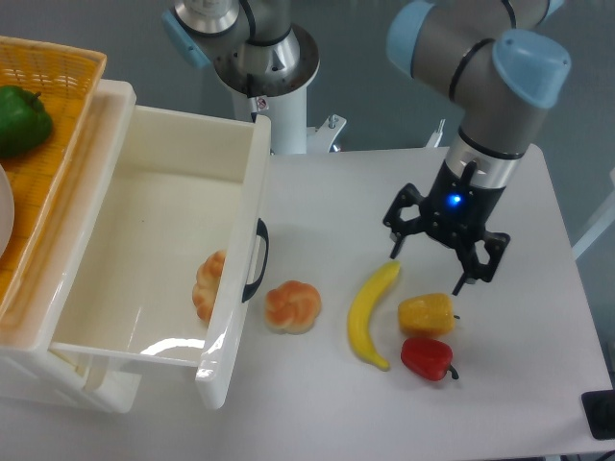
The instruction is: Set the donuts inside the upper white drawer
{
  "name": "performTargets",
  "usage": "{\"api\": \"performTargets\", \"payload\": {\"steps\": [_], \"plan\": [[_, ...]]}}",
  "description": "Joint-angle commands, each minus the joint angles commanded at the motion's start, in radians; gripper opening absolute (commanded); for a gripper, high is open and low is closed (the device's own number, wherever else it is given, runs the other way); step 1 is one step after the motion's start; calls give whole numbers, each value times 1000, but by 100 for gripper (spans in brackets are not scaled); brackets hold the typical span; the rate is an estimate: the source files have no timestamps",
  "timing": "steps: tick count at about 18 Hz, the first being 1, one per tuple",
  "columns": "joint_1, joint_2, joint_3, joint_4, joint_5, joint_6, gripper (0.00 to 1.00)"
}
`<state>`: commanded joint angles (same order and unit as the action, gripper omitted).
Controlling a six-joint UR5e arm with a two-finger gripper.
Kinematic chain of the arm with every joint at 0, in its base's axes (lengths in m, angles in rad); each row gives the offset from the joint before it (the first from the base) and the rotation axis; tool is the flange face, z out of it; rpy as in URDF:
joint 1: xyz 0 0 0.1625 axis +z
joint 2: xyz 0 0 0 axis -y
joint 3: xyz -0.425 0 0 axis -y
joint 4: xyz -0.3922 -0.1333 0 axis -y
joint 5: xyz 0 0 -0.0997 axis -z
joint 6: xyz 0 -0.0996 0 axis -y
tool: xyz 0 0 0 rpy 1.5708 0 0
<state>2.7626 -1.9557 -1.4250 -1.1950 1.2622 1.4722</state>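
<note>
The upper white drawer (144,206) stands pulled open at the left, its dark curved handle (258,259) facing the table. One donut (208,285) lies inside it against the front panel, partly hidden by that panel. A second donut (292,306) rests on the table just right of the handle. My gripper (432,265) hangs open and empty above the table, right of the banana and just above the yellow pepper, well away from both donuts.
A banana (370,312), a yellow pepper (427,313) and a red pepper (427,357) lie right of the loose donut. An orange woven basket (58,125) holding a green pepper (21,119) sits at the upper left above the drawer.
</note>
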Motion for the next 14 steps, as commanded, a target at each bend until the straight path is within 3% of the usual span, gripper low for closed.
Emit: {"api": "performTargets", "payload": {"steps": [5, 9, 14], "plan": [[-9, -55, 3, -5, 247, 89, 100], [-23, -135, 31, 15, 258, 132, 100], [-43, -141, 28, 17, 318, 175, 100]]}}
